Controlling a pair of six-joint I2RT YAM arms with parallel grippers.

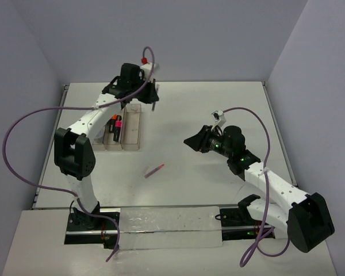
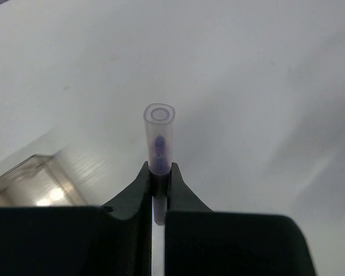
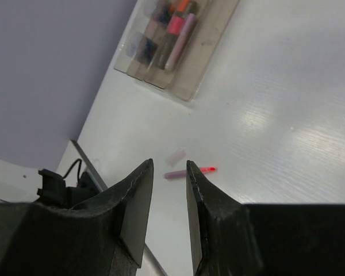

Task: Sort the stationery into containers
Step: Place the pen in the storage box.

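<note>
- The left fingers [image 2: 142, 187] are pressed together on a purple highlighter [image 2: 159, 138]. They pinch it near its middle.
- The clear cap of this highlighter points up, back toward the wrist camera.
- In the top view, the left arm reaches to the far side of the bench, and its fingers are just beside the far end of the tray [image 1: 132, 138]. A corner of the tray shows at the lower left of the left wrist view.
- The tray is clear plastic with long narrow compartments side by side. It lies on the left part of the bench.
- An orange highlighter [image 1: 112, 122] and a pink highlighter [image 1: 118, 123] lie in the tray next to each other. A pale pink bar [image 3: 181, 43] lies beside the pink one.
- A thin pink pen [image 1: 154, 170] lies alone on the bench, well apart from the tray, on the near side.
- The right fingers [image 3: 139, 201] are spread a little, and nothing is between them. They are above the bench, and the pink pen is seen just beyond their tips.
</note>
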